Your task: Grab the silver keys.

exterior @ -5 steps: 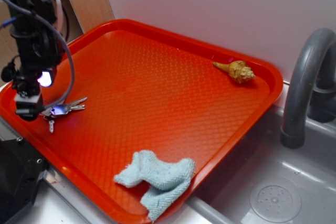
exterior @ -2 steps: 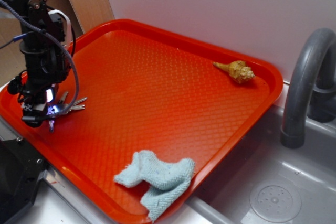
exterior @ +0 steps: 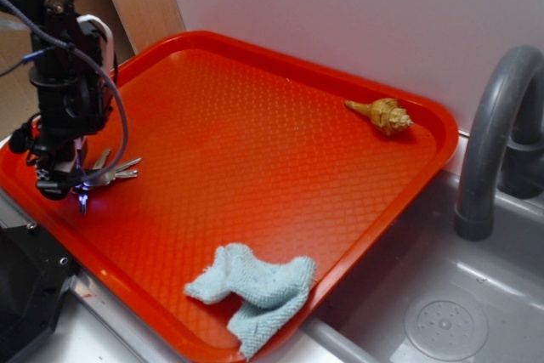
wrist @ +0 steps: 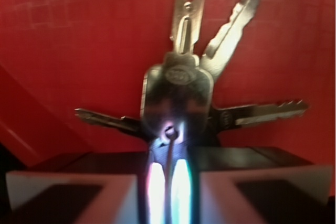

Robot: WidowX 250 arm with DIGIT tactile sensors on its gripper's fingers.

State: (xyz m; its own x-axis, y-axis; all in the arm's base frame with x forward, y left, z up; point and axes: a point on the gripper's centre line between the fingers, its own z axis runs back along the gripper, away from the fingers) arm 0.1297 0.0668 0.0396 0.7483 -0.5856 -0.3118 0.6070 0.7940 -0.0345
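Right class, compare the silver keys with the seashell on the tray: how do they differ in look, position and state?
The silver keys are flat, shiny metal, fanned out; the seashell is tan, rounded and spiralled, tapering to a point. The keys lie near the tray's left edge; the seashell sits by the far right rim. The gripper is down at the keys; the seashell lies alone. Both are small and rest on the red tray.

Shiny metal silver keys (wrist: 181, 85), textured glossy plastic tray (exterior: 255, 142), fuzzy terry cloth (exterior: 255, 291).
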